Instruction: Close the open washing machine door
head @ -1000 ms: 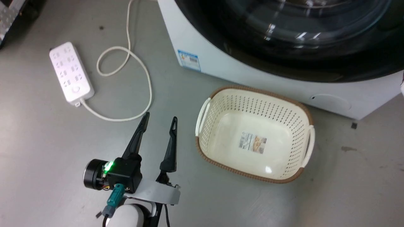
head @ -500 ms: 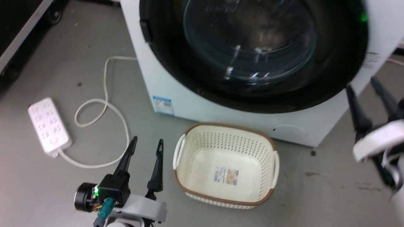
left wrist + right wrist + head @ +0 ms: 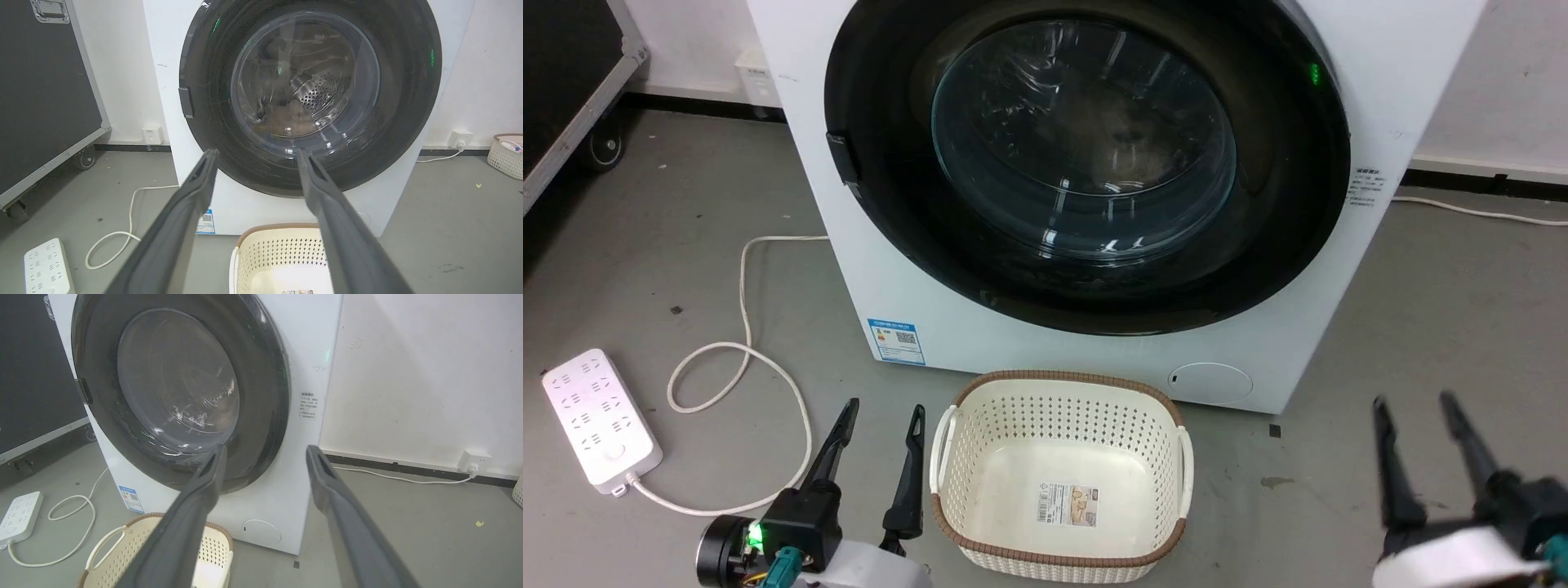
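Washing machine door (image 3: 1086, 155) upper centre of frame looks seated flush on white washer (image 3: 1388, 82), so left gripper (image 3: 884, 407) and right gripper (image 3: 1412, 400) hang low, fingers spread, empty, flanking basket (image 3: 1062, 377).

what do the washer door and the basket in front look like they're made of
The washing machine door looks like glossy black plastic around a clear bulging window, probably glass: both throw sharp highlights. The basket seems moulded cream plastic, matte, with punched holes in its walls; its brown woven-look rim is likely plastic.
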Tool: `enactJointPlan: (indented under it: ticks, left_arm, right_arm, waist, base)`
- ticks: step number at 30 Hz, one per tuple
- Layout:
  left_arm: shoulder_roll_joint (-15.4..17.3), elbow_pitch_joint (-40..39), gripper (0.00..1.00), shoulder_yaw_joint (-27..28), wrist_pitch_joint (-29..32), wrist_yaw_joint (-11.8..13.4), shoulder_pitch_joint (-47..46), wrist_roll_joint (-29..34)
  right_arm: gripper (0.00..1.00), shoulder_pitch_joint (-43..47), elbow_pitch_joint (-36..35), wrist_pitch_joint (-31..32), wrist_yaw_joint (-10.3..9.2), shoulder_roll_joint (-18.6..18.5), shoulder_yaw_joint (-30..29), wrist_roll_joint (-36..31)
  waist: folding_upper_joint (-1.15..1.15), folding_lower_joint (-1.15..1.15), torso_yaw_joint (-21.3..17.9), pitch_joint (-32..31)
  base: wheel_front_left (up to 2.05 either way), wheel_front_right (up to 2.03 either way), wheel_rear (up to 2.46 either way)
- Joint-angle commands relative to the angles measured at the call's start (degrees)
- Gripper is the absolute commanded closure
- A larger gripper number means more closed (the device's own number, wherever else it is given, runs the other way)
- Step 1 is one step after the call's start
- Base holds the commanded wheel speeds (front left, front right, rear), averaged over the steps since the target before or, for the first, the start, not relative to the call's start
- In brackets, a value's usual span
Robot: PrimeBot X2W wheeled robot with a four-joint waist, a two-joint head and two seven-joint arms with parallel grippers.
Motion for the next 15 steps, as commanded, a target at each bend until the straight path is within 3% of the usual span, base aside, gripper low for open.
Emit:
enactJointPlan:
  ticks: [1, 11, 12, 15]
  left_arm:
    - [0.0, 0.1, 0.00, 0.0, -0.2, -0.2, 0.6, 0.4]
    - [-0.4, 1.7, 0.00, 0.4, -0.2, -0.2, 0.8, 0.1]
    - [-0.2, 1.7, 1.00, 0.3, 0.0, 0.0, 0.2, 0.0]
    - [-0.2, 1.8, 1.00, 0.2, 0.1, 0.0, 0.2, 0.0]
  right_arm:
    - [0.00, 2.7, -1.1, -0.2, -0.04, 1.2, 0.1, -1.5]
    - [0.00, 4.9, -2.6, -0.3, -0.04, 2.8, -0.3, -2.8]
    - [1.00, 4.5, -2.3, 0.0, 0.00, 2.6, -0.3, -2.3]
    - [1.00, 4.5, -2.2, 0.0, 0.00, 2.6, -0.2, -2.3]
  waist:
    - [0.00, 0.01, 0.1, -0.1]
    - [0.00, 0.01, -0.1, -0.3]
    - [0.00, 0.01, -0.1, -0.3]
    - [0.00, 0.01, -0.1, -0.3]
  base:
    - [0.00, 0.00, 0.00]
    - [0.00, 0.00, 0.00]
    - [0.00, 0.00, 0.00]
    - [0.00, 0.00, 0.00]
